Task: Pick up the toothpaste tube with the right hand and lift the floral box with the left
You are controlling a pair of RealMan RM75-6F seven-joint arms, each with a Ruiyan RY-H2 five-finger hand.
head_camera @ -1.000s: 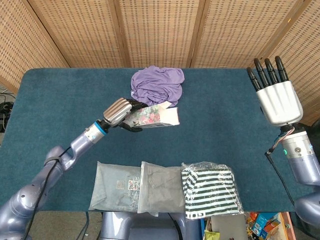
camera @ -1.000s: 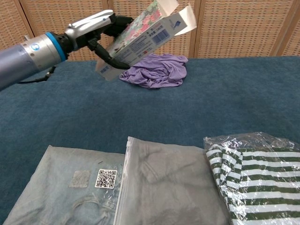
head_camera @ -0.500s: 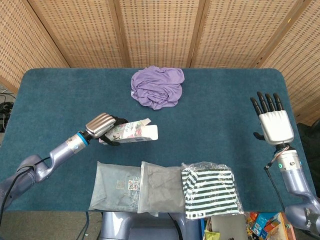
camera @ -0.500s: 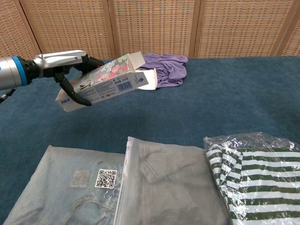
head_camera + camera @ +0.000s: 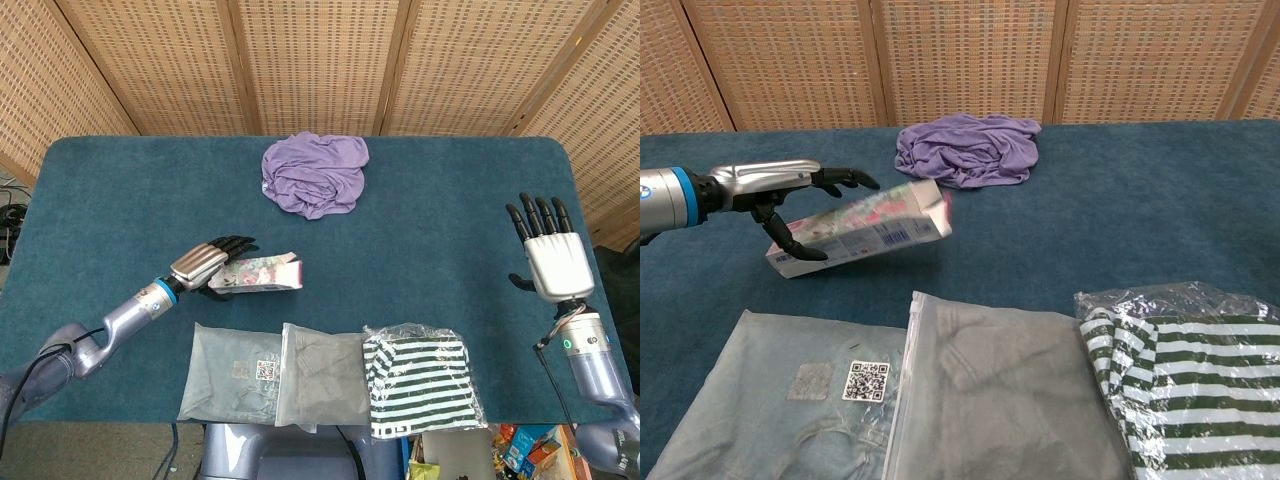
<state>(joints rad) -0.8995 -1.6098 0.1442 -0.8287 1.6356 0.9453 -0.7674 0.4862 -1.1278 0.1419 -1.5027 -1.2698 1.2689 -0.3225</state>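
The floral box is tilted over the blue table, left of centre, its open flap end pointing right and still off the table. My left hand is at the box's left end. Its fingers stretch out straight above the box, while the thumb curls against the near side. My right hand hovers at the table's right edge, palm away, fingers spread and holding nothing; the chest view does not show it. No toothpaste tube shows in either view.
A crumpled purple cloth lies at the back centre. Three bagged garments line the front edge: a grey one, a second grey one and a striped one. A wicker screen stands behind the table.
The left hand brought the floral box down from high in the air towards the table, and its fingers uncurled from around it. The right hand dropped lower at the right edge.
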